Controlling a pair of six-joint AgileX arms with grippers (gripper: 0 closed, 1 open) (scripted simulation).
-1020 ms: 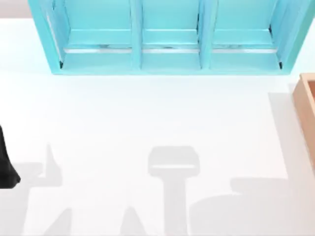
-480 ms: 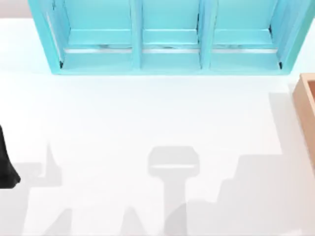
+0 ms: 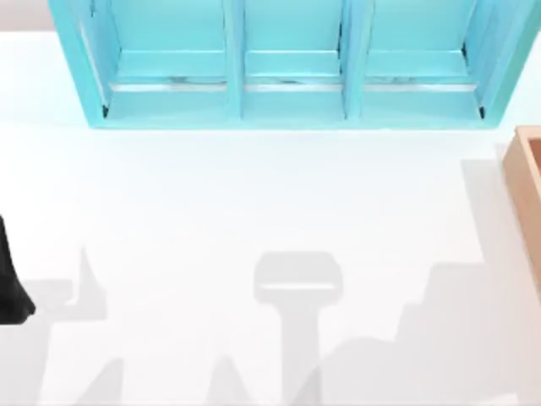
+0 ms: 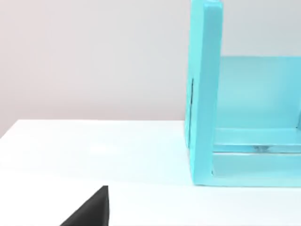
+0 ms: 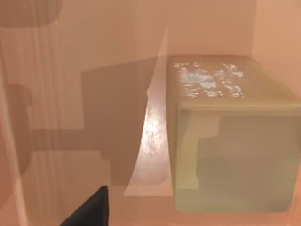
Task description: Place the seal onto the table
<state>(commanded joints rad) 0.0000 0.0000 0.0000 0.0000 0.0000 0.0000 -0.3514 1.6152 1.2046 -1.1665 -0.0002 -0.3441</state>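
In the right wrist view we look down into the orange-tan wooden box (image 5: 70, 94), where the seal (image 5: 230, 136) lies on the box floor against a wall, its pale-marked face turned toward the camera. From this we judge the right arm the nearer one, with the seal just off to one side of its fingers (image 5: 91, 209). We cannot tell their state. The left arm (image 3: 10, 283) sits parked at the worktop's (image 3: 254, 203) left edge, near the blue shelf unit (image 3: 287, 93).

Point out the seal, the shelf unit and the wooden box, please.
seal (image 5: 233, 141): right wrist view, its near side face.
shelf unit (image 3: 234, 59): top view, divider between left and middle bays.
wooden box (image 3: 526, 173): top view, its rim at the table's right edge.
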